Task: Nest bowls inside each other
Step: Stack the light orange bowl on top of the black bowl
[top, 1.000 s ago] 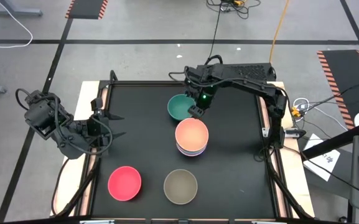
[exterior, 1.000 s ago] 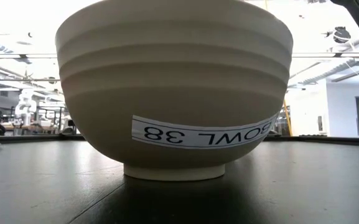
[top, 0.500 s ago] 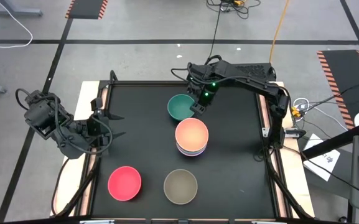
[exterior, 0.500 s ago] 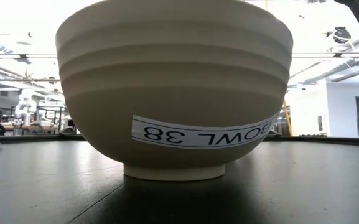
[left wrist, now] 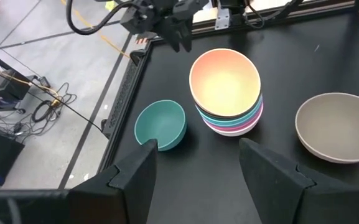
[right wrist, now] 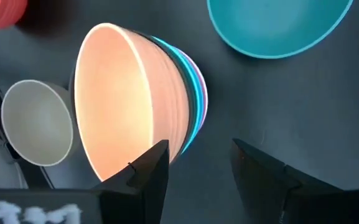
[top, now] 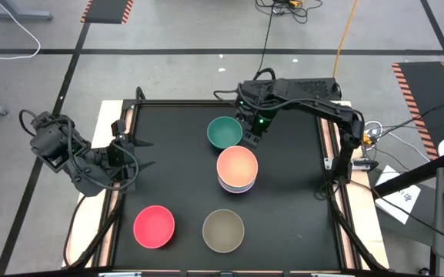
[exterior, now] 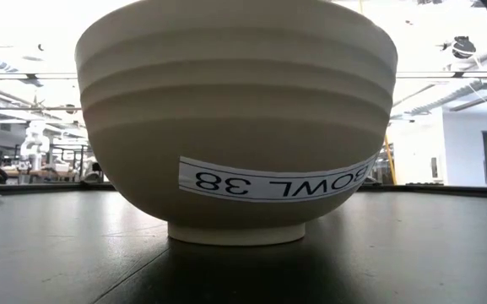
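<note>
Right gripper [top: 254, 132] hangs just beside the teal bowl [top: 225, 132], fingers parted, holding nothing. Teal bowl sits alone, near the stack of nested bowls [top: 238, 171] topped by peach-orange. Red-pink bowl [top: 154, 226] and olive-grey bowl [top: 223, 230] lie well apart from the stack. Left gripper [top: 133, 154] waits at the table [top: 175, 154] edge, fingers spread, empty.

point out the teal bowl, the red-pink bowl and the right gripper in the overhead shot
teal bowl [top: 224, 131], high view, on the middle of its inside.
red-pink bowl [top: 154, 226], high view, on the middle of its inside.
right gripper [top: 251, 139], high view, midway between its fingertips, beside the teal bowl's rim.
</note>
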Controlling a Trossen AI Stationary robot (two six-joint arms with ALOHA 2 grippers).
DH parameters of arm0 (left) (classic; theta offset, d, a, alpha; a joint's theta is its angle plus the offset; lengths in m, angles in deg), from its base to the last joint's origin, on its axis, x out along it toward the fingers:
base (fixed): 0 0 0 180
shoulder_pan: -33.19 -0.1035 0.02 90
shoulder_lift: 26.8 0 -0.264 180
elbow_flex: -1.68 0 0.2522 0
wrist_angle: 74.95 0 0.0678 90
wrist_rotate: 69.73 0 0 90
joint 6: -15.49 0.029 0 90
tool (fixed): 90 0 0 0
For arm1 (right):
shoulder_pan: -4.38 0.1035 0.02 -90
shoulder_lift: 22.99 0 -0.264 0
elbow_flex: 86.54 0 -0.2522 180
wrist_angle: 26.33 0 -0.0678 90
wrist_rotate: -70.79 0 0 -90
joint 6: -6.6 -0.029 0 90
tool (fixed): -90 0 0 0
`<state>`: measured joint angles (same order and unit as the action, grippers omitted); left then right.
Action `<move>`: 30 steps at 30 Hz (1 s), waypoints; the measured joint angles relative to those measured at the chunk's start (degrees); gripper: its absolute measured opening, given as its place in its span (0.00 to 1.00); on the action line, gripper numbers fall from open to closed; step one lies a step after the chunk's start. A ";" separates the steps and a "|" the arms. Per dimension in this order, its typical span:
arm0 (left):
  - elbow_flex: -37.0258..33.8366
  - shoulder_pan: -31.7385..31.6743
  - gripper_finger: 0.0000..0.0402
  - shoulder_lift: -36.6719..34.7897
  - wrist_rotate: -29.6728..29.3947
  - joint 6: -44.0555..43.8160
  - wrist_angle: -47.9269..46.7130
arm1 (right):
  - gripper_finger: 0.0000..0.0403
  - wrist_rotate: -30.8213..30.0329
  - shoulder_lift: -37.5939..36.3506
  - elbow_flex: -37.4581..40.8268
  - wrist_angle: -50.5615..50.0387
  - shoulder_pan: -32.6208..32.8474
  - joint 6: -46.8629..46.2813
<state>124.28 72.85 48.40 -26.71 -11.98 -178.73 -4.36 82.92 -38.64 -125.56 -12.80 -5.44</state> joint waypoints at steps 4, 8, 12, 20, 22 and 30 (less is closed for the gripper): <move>0.00 0.02 0.57 0.04 0.00 -0.27 0.00 | 0.41 -0.01 -0.01 0.85 0.20 1.17 -0.05; 0.00 0.00 0.57 0.04 0.09 -1.07 0.00 | 0.41 -0.99 -0.01 2.25 -0.62 2.09 -0.19; 0.00 0.00 0.57 0.04 0.35 -1.22 0.00 | 0.41 -5.20 0.01 5.03 -0.60 3.72 -0.74; 0.00 0.00 0.57 0.04 0.35 -1.31 0.00 | 0.41 -9.50 0.10 9.26 -0.61 4.03 -0.77; 0.00 0.00 0.57 0.04 0.35 -1.31 0.00 | 0.41 -10.67 0.03 8.99 -0.61 3.61 -0.72; -0.02 0.01 0.57 0.04 0.41 -1.73 0.00 | 0.41 -10.10 -2.48 6.10 2.84 1.88 0.05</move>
<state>124.26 72.86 48.44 -26.29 -13.71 -178.73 -14.47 80.44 -32.54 -122.72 -10.93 -5.39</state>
